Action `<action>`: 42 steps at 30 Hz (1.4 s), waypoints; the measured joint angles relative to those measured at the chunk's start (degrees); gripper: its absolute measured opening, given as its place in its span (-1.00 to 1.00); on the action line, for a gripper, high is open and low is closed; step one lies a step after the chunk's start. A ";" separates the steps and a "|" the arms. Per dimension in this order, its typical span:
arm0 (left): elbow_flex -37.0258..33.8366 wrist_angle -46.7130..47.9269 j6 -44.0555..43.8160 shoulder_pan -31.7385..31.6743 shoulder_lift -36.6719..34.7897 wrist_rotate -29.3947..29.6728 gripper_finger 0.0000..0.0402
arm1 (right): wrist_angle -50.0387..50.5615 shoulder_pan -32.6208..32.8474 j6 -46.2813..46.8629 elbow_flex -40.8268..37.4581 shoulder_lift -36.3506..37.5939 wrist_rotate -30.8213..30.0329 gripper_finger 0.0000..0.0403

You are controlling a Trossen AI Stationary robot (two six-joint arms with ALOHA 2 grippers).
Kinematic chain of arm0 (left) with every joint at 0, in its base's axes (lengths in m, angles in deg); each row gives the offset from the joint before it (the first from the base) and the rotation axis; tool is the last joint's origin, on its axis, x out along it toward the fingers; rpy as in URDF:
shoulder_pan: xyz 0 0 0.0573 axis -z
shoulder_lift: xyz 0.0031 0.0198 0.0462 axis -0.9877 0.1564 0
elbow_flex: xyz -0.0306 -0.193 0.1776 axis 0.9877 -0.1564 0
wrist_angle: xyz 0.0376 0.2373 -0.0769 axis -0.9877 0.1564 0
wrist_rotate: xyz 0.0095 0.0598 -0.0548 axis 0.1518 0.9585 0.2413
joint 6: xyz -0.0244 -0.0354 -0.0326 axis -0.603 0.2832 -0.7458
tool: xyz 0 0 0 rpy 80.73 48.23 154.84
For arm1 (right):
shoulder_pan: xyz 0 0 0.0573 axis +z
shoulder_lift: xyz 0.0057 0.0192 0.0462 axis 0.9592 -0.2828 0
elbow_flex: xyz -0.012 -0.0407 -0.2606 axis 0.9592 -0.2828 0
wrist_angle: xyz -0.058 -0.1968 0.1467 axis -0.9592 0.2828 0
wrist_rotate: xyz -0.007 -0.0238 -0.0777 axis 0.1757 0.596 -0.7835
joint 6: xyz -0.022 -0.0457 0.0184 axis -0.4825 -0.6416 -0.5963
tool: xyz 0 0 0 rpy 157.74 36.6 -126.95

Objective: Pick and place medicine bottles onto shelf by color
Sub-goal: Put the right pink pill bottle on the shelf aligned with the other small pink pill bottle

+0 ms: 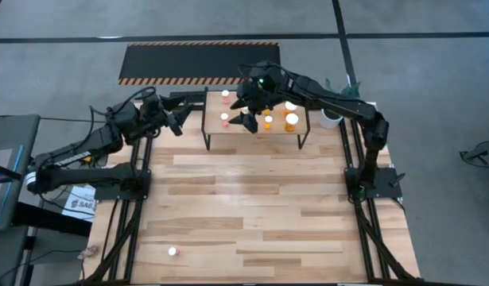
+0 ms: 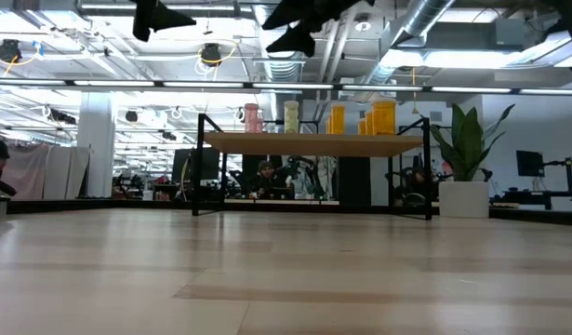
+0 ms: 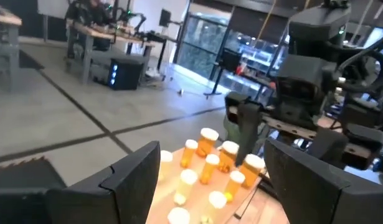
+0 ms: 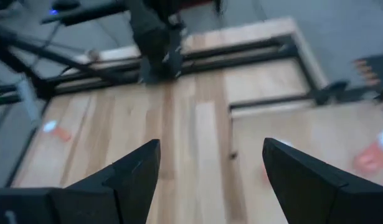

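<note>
The right gripper [image 1: 246,119] hangs above the shelf [image 1: 256,132], jaws apart, holding nothing. The left gripper [image 1: 177,121] waits just beside the shelf's left end, jaws apart, empty. Pink, pale and orange bottles [image 2: 336,118] stand on the shelf. One bottle [image 1: 172,251] stands alone on the table [image 1: 252,206], well apart.
</note>
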 joint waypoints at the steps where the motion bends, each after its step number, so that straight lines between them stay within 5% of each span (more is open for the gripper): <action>1: 0.00 0.16 -0.42 -0.41 0.04 0.04 0.37 | 0.61 -0.68 0.01 -0.11 -0.22 1.93 0.50; 4: 0.00 -0.76 -2.00 -1.85 -0.06 0.28 0.37 | -1.12 -1.50 0.28 -0.15 -1.10 5.75 0.50; 13: 0.00 -2.38 -4.66 -4.48 -0.02 0.22 0.37 | -1.47 -1.83 0.44 0.98 -2.26 4.37 0.50; 23: 0.00 -3.05 -2.21 -6.84 0.00 -0.78 0.37 | 18.34 -0.70 -5.16 22.93 -15.97 -3.54 0.50; 42: 0.00 -0.33 -3.21 -6.90 -0.02 -6.17 0.37 | 11.10 0.21 -5.80 20.88 -16.97 -6.34 0.50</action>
